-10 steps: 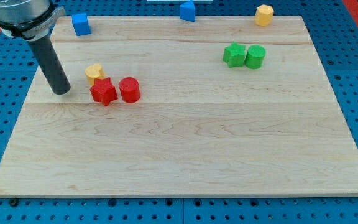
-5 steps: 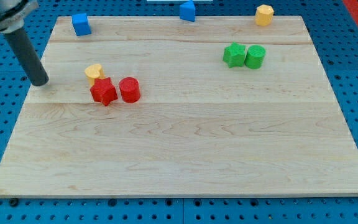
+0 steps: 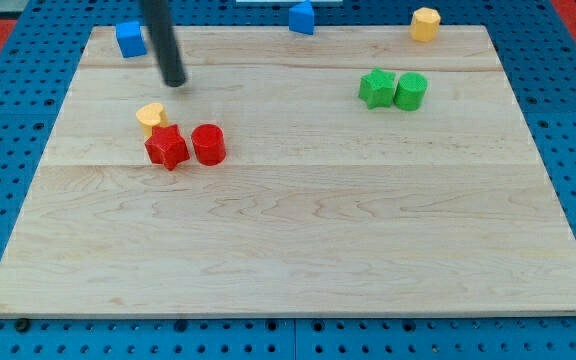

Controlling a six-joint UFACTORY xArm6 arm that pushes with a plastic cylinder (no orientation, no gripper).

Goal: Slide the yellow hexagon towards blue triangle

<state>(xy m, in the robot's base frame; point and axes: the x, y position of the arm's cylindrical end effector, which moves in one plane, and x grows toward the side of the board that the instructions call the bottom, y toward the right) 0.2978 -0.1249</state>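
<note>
My tip (image 3: 174,83) rests on the board near the top left, apart from every block. A blue cube-like block (image 3: 129,38) lies up and to its left. A small yellow block (image 3: 151,117) lies just below the tip and touches a red star (image 3: 166,147). A yellow hexagon-like block (image 3: 425,22) sits at the board's top right edge. A blue block with a pointed top (image 3: 301,17), likely the triangle, sits at the top edge near the middle, well to the right of my tip.
A red cylinder (image 3: 208,144) stands against the red star's right side. A green star-like block (image 3: 376,88) and a green cylinder (image 3: 410,90) touch at the upper right. The wooden board (image 3: 298,250) lies on a blue perforated table.
The rod has swung from the board's left edge to the right and towards the view's top, now above the small yellow block. No block has moved.
</note>
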